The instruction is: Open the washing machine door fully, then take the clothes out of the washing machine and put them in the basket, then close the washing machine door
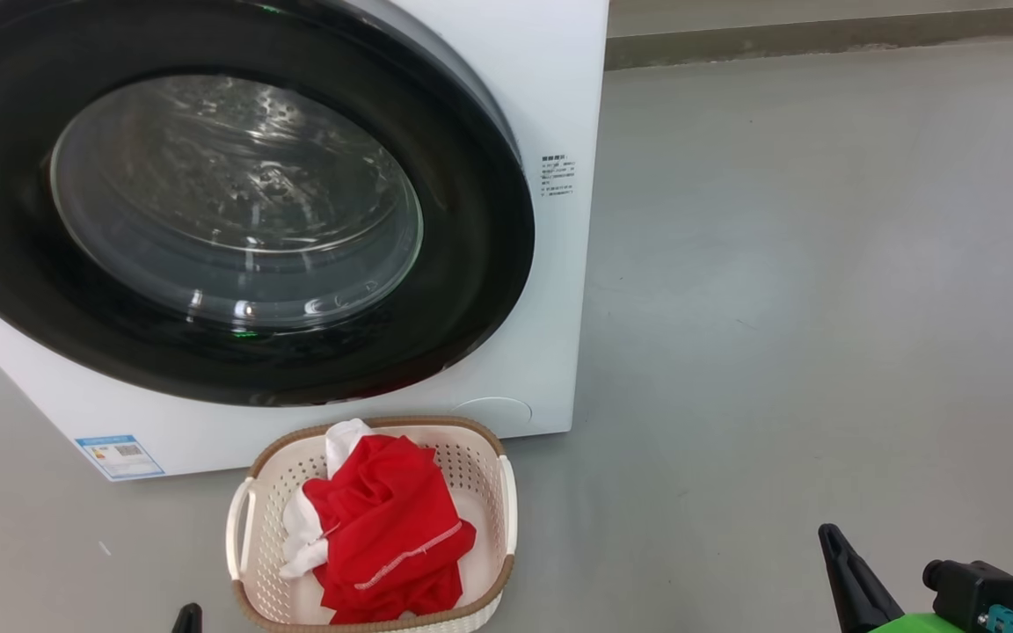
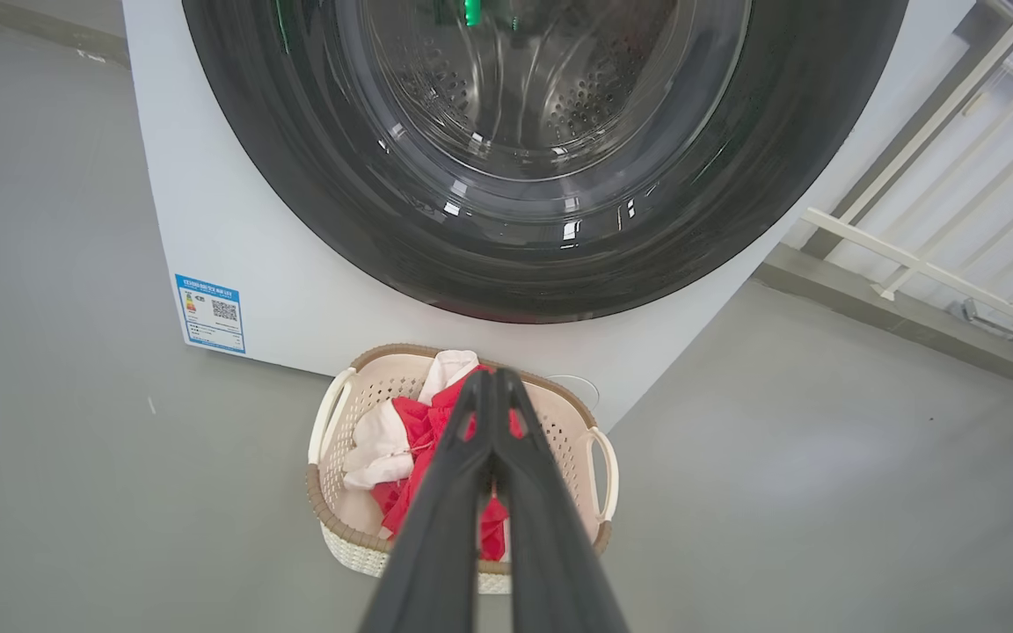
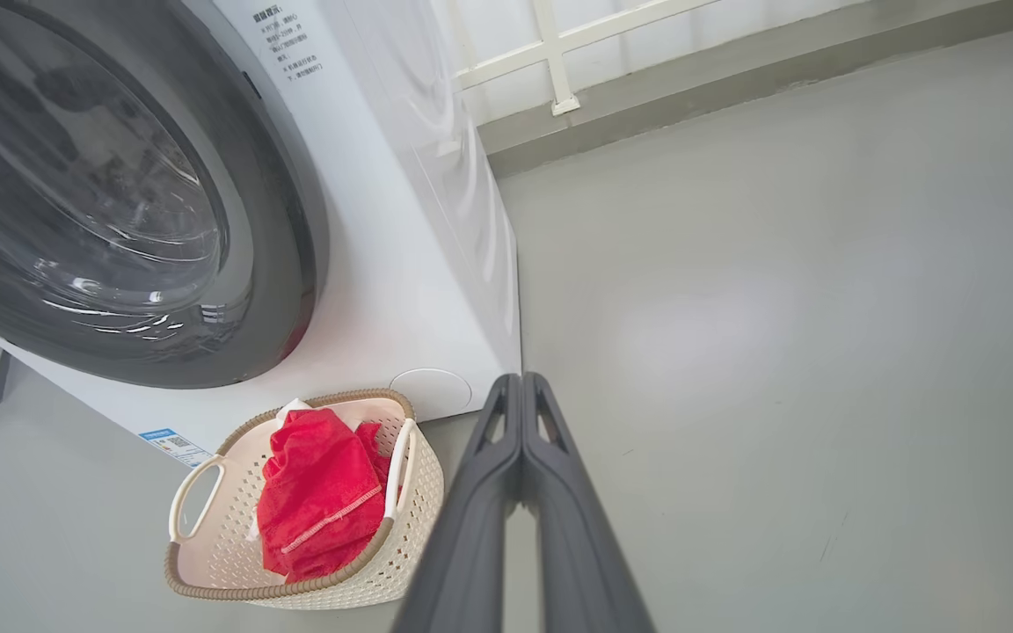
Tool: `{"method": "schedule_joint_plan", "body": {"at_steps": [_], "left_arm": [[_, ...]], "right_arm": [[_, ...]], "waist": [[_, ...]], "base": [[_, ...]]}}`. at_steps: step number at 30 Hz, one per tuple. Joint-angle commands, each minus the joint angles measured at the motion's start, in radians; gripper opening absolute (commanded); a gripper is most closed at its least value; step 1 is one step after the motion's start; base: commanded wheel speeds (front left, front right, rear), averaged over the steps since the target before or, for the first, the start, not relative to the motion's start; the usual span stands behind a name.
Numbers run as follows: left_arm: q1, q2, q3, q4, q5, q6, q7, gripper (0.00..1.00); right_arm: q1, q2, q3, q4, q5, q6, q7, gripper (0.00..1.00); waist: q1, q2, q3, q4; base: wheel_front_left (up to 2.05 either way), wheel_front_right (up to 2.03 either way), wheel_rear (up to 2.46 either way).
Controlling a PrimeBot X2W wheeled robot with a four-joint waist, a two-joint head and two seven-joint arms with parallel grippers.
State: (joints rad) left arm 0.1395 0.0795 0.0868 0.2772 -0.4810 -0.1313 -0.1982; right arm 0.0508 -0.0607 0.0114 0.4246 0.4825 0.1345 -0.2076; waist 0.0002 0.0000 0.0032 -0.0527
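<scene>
The long dark left pincer (image 2: 493, 378) and right pincer (image 3: 521, 380) are pressed together, empty. The left partly hides the bright red-and-white clothes (image 1: 383, 527) in the cream perforated plastic basket (image 1: 265, 492), which sits just before the big white washing machine (image 1: 559, 105). Its black-rimmed round glass door (image 1: 471, 264) is shut, with its top and left edges cut off.

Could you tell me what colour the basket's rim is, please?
The rim is brown, woven-look, on a cream basket; the head view shows it best.

Red-and-white clothes (image 1: 388, 527); cream perforated basket (image 1: 253, 519), brown rim; white washing machine (image 1: 550, 105); glossy black door (image 1: 471, 264) rim.
</scene>
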Motion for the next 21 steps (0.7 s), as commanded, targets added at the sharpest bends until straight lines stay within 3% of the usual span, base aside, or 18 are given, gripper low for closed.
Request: {"method": "schedule_joint_plan", "body": {"at_steps": [1, 21], "left_arm": [[-0.038, 0.009, 0.007, -0.022, -0.038, 0.000, 0.007, 0.00], [-0.075, 0.002, 0.011, -0.024, -0.233, 0.000, 0.061, 0.00]], "right_arm": [[-0.038, -0.009, -0.009, -0.030, 0.036, -0.001, 0.008, 0.00], [-0.059, -0.006, -0.030, -0.057, 0.231, -0.001, 0.064, 0.00]], "waist": [[-0.0001, 0.0000, 0.000, 0.001], [-0.0001, 0.0000, 0.000, 0.010]], "base": [[0.00, 0.00, 0.00], [0.00, 0.00, 0.00]]}}
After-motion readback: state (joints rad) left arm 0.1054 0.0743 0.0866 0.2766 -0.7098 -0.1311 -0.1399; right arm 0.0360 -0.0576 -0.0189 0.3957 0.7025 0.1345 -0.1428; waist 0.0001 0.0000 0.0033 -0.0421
